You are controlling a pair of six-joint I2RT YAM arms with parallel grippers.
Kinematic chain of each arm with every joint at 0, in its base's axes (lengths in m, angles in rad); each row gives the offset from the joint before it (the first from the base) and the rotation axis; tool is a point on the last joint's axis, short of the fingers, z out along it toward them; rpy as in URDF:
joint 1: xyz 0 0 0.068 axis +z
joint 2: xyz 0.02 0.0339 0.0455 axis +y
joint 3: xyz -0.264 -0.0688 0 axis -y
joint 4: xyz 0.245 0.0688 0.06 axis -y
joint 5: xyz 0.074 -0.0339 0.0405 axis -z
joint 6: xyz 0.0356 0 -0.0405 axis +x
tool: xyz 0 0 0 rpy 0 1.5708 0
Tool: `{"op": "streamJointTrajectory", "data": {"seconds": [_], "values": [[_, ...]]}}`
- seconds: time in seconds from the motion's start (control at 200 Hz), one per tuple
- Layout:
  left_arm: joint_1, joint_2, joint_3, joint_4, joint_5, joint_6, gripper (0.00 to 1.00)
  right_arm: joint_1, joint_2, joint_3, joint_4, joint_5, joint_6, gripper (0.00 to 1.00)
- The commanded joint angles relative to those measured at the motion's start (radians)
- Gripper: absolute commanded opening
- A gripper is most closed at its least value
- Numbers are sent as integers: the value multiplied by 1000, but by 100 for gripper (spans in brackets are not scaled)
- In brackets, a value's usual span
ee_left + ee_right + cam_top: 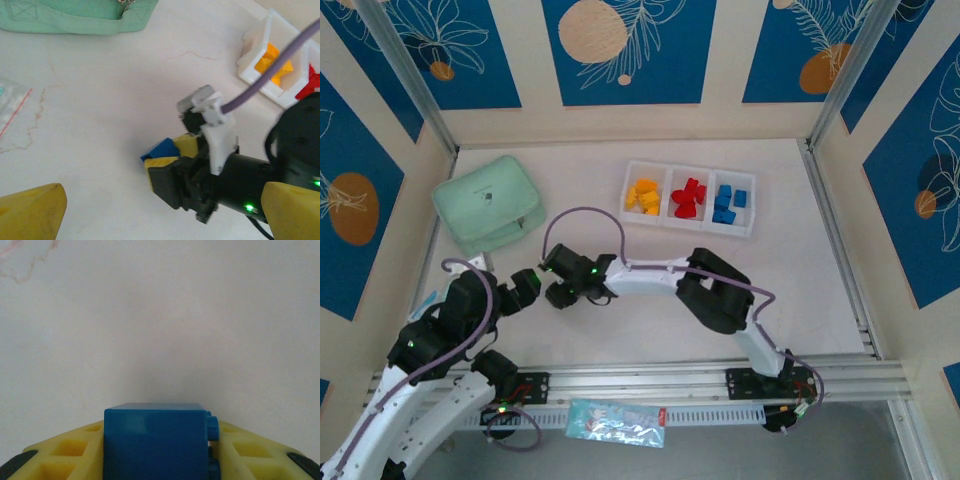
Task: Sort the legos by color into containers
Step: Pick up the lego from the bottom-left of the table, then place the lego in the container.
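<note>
Right claw (pixel 172 152): mine, clamped on 1 blue brick (pixel 152 440), with a yellow finger against each side of it.
Blue brick: low at the bench (pixel 800 280), toward its left front and well apart from the tray (pixel 690 224). I cannot tell whether it rests on the surface or sits just off it.
Left claw (pixel 525 287): mine too, spread wide and holding nothing, just beside the right claw. Its yellow fingers (pixel 30 212) stand far apart at the bottom corners of my left wrist view.
Tray: 3 compartments in a row at the far middle of the bench, with yellow-orange bricks (pixel 642 195) in the left one, red bricks (pixel 687 197) in the middle one and blue bricks (pixel 728 203) in the right one.
Mint-green case (pixel 488 203): on the bench at the far left.
Plastic bag (pixel 615 421): by the front rail, between my 2 bases.
</note>
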Motion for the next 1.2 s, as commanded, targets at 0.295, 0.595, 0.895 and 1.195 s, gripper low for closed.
{"op": "streamJointTrajectory", "data": {"seconds": [0.295, 0.595, 0.895, 1.195], "values": [[10, 125, -35, 305, 185, 92, 99, -242, -459, -309, -106, 78, 153, 39], [10, 333, -54, 586, 323, 179, 99, -607, -625, -379, -248, 105, 144, 39], [10, 534, -11, 722, 393, 233, 99, -904, -516, -307, -233, 108, 94, 40], [10, 612, 6, 763, 395, 253, 99, -1001, -255, -81, -263, 99, 55, 49]]}}
